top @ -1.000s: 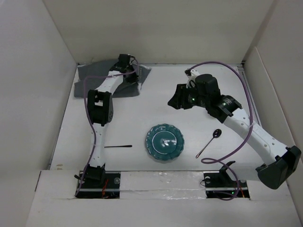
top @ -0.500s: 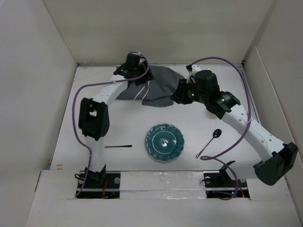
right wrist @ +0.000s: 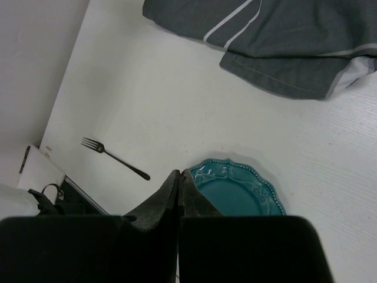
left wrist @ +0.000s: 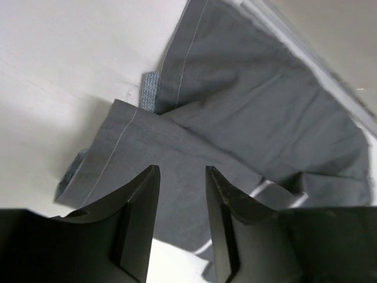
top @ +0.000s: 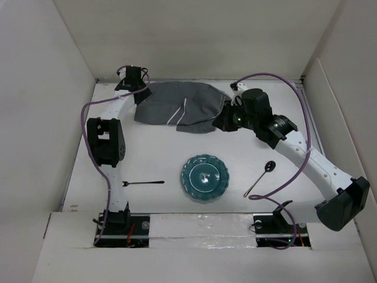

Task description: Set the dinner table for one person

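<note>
Left wrist: half-open left claw (left wrist: 181, 171) over rumpled grey cloth (left wrist: 247, 118).

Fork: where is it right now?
In the top view the fork lies flat on the dinner table, on the left side, just left of the teal plate and apart from it.

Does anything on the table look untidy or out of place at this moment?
Yes. The grey cloth lies rumpled at the far edge, one corner folded over, apart from the teal plate. The spoon right of the plate lies slanted.
</note>
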Robot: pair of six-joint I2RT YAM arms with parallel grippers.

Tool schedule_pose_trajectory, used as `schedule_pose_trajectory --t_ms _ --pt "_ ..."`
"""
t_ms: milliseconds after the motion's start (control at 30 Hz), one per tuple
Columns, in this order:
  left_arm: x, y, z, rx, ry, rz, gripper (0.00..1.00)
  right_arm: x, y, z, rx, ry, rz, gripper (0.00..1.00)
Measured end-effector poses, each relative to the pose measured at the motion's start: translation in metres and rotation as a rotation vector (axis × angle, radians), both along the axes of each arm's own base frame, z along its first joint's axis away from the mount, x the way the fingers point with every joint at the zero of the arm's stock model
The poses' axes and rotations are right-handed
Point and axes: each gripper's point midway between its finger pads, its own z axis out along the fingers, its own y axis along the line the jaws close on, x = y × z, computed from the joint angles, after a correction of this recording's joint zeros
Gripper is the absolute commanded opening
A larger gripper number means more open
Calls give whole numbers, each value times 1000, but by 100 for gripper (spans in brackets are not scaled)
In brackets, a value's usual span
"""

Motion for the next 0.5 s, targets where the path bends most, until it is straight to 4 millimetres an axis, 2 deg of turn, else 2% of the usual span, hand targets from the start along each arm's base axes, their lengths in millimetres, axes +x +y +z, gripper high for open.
schedule_pose_trajectory --t_ms 133,233,333,500 --pt "11 -8 -44 -6 98 28 40 -4 0 -12 -12 27 11 0" --pt "11 -8 -60 -6 138 61 52 -7 -1 -23 -24 49 14 0" --pt "14 -5 -59 -3 147 92 56 -9 -2 -33 -35 68 17 0" --pt "37 0 -47 4 106 125 56 -12 -3 -42 -43 87 21 0"
